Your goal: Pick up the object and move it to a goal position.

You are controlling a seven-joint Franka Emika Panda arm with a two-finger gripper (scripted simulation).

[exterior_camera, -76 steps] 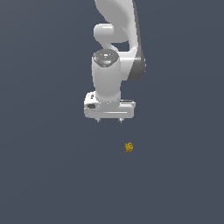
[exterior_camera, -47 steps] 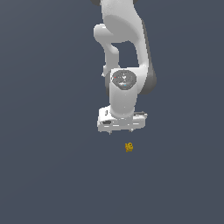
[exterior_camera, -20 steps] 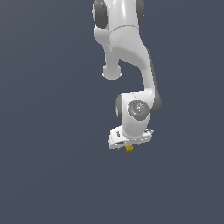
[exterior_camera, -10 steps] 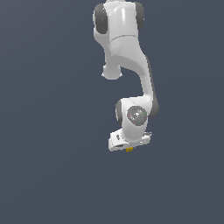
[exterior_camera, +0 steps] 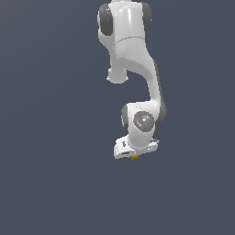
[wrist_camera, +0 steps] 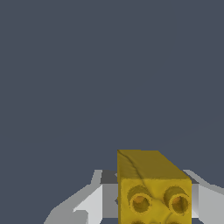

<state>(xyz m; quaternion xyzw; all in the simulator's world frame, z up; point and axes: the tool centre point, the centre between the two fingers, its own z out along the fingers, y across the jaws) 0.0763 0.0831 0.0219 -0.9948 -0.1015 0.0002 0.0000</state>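
Lowered from above onto the yellow studded block [wrist_camera: 153, 188]; tool [exterior_camera: 136, 153] straddling it, clamp unconfirmed; lift and carry remaining.

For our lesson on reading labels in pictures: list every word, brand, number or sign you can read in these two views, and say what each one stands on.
None can be read in either view.
The yellow block carries only round studs and a dark crack line, no letters.
The gripper and the white arm are plain; a small red and green mark on the wrist joint is too blurred to read.
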